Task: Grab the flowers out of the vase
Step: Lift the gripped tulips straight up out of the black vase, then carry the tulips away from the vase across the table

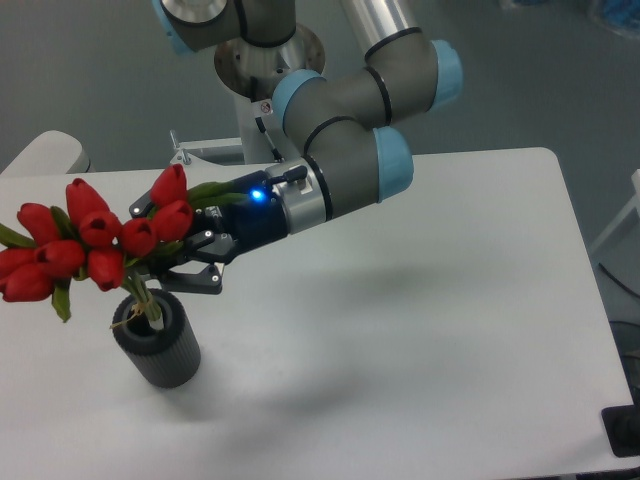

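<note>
The flowers [90,240], a bunch of red tulip buds with green leaves, lean to the left above the vase [157,344]. The vase is a short black ribbed tube standing at the table's left front. The stems run down to its mouth, and their lowest tips still sit inside the rim. My gripper [172,270] reaches in from the right and is shut on the bunch just under the buds, right above the vase. A blue light glows on the wrist.
The white table [420,300] stretches to the right and front. The arm's base [270,60] stands behind the table's back edge. A pale rounded object [45,155] lies at the far left.
</note>
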You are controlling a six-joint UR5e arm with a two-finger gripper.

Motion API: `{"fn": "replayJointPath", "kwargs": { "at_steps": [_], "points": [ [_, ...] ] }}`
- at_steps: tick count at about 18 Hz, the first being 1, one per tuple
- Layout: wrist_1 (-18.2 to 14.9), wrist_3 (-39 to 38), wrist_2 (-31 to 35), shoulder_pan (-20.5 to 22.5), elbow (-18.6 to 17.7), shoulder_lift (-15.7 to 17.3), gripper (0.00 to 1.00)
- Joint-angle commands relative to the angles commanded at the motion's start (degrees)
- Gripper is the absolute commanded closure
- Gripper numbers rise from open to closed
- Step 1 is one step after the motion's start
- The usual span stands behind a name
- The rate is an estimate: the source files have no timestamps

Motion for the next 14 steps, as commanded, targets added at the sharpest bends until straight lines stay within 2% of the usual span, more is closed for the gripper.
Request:
{"fn": "replayJointPath", "kwargs": {
  "at_steps": [3, 5, 9, 12, 14],
  "points": [
    [-0.09, -2.54, 0.00, 1.41, 2.10, 0.18, 1.00],
    [-0.09, -6.93, 0.00, 2.11, 6.05, -0.78, 1.00],
    [0.00, -10.55, 0.17, 4.65, 9.31, -2.63, 1.00],
    [0.70, -10.03, 1.66, 6.59, 12.55, -5.44, 1.00],
    [0.97, -9.94, 6.73, 7.82, 17.29, -8.51, 1.00]
  ]
}}
